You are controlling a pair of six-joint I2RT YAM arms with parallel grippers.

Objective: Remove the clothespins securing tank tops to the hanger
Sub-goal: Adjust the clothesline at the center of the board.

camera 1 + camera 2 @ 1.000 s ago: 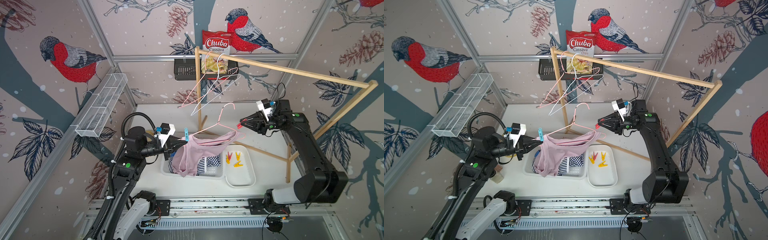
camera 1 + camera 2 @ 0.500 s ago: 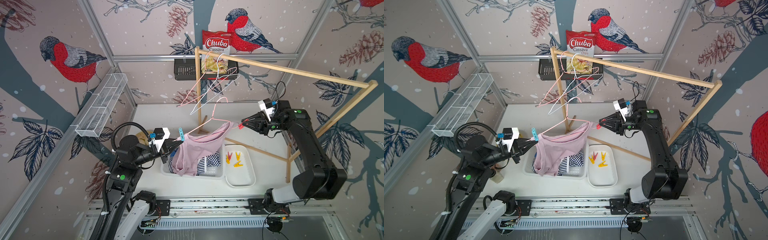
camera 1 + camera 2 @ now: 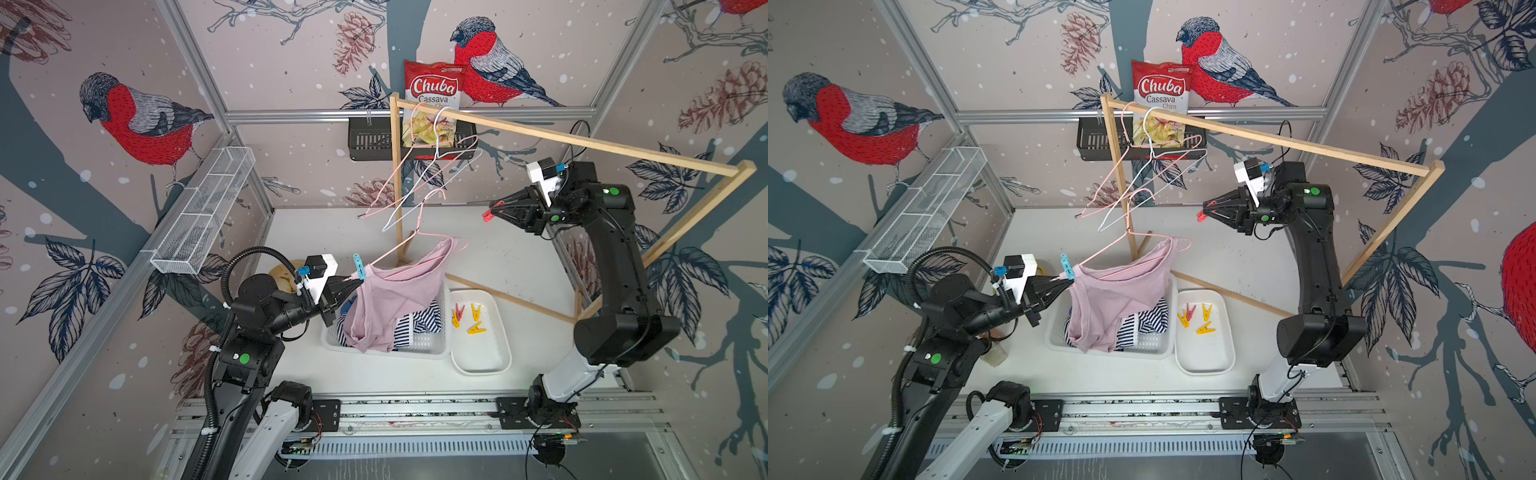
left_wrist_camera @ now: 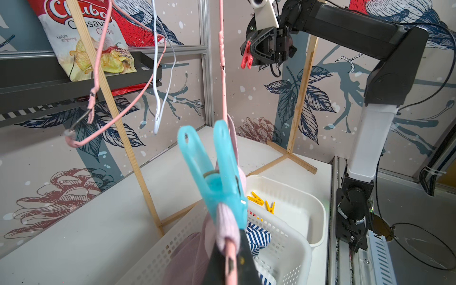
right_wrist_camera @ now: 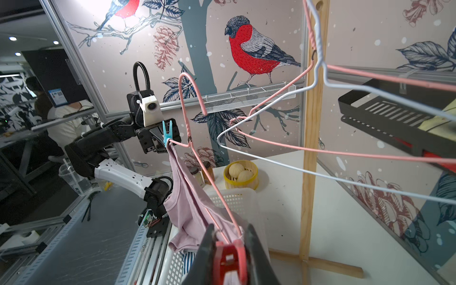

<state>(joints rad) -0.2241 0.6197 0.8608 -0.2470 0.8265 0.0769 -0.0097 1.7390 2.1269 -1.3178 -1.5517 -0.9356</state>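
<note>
My left arm (image 3: 266,309) comes up from the lower left of a top view, folds at the elbow and reaches toward the centre with the forearm about level. My left jaws are clamped shut on the low end of the pink hanger (image 3: 386,253), pinching the wire and a strap of the mauve tank top (image 3: 390,307) together. The left wrist view shows my fingertips (image 4: 246,256) pressed against them. The teal clothespin (image 4: 214,177) is clipped on that same strap and wire just beyond the fingertips, handles up. The hanger tilts, its hook high near mid-frame and free in the air beside the wooden rack (image 3: 582,143). The top droops from it into the white basket (image 3: 428,347), over the striped tank top (image 3: 419,324).

My right arm (image 3: 615,257) stands tall at the right of the frame, forearm bent back toward the upper centre, under the rack's rail. My right jaws grip 1 red-pink clothespin (image 3: 489,213), held in the air well apart from the hanger. The white tray (image 3: 482,357) just beside the basket holds 4 loose clothespins (image 3: 476,329) — 3 yellow, 1 red-pink.
</note>
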